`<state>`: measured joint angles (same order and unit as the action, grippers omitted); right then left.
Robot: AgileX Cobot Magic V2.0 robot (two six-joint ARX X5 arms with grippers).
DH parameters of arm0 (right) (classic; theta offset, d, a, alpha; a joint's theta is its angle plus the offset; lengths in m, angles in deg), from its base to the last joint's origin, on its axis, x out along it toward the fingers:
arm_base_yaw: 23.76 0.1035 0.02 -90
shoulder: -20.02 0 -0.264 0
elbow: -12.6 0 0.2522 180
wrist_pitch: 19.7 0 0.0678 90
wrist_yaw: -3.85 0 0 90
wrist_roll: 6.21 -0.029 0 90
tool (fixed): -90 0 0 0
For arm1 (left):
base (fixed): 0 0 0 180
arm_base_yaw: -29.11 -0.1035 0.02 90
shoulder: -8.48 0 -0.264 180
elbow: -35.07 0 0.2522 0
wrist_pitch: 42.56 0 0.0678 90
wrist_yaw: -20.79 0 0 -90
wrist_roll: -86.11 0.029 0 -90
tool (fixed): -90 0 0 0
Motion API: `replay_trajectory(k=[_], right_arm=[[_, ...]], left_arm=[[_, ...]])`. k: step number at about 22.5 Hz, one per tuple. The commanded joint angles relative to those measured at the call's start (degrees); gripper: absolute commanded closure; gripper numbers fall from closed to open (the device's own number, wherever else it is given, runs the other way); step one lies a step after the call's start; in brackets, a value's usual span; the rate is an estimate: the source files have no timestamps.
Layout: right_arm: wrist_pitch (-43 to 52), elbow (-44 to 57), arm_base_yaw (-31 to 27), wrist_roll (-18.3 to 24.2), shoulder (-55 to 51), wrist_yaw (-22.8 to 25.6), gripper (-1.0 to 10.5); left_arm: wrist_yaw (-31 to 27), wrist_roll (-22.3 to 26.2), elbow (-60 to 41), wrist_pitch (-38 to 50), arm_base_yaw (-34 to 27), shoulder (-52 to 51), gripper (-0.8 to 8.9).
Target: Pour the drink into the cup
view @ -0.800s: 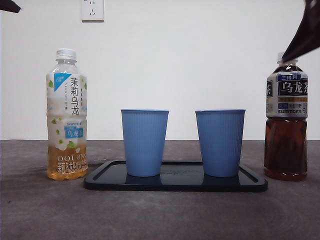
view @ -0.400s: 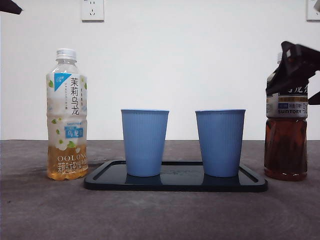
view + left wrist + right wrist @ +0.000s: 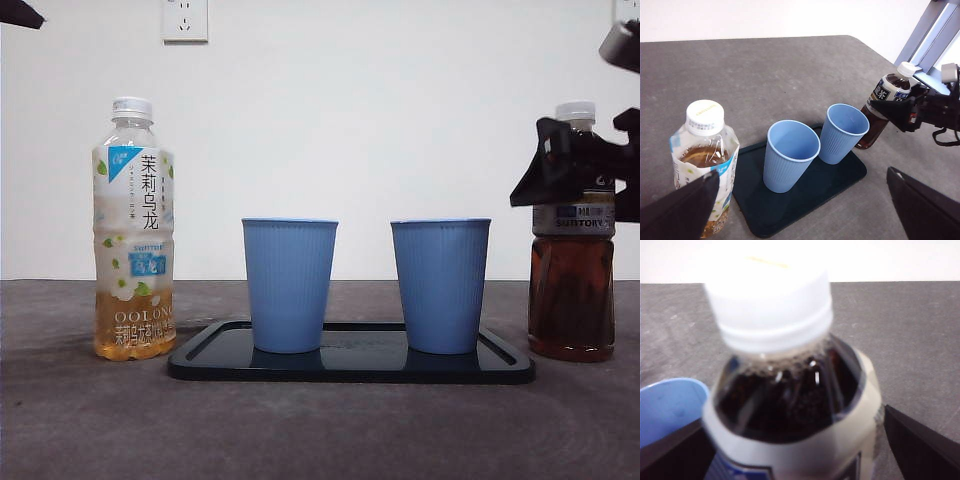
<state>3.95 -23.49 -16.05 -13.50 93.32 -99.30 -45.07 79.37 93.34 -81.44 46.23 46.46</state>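
Front view, clock positions read on the picture; black tray at 6 o'clock carrying two empty blue cups, left cup and right cup, both upright and apart; pale oolong bottle at 9 o'clock, capped, untouched; dark tea bottle at 3 o'clock, upright on the table just beside the tray, white cap on. Right gripper level with that bottle's shoulder, jaws spread either side, not yet closed on it. Left gripper waits wide open, holding nothing. Progress: early; grasp, uncapping and pouring all remain; neither cup holds drink.
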Motion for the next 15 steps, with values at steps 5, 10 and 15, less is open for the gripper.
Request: replay_trajectory(k=[5, 10, 15], right_arm=[[6.1, -0.3, 0.0, 0.2, 4.3, 1.2, 6.2], [7.1, -0.3, 0.0, 0.0, 4.4, 1.2, 7.8], [7.1, -0.3, 0.1, 0.4, 3.7, 1.0, 7.9]], left_arm=[[-0.1, 0.7, 1.0, 0.3, 0.2, 0.3, 2.83], [-0.1, 0.7, 1.0, 0.2, 0.2, 0.3, 2.83], [-0.1, 0.7, 1.0, 0.3, 0.2, 0.3, 2.83]])
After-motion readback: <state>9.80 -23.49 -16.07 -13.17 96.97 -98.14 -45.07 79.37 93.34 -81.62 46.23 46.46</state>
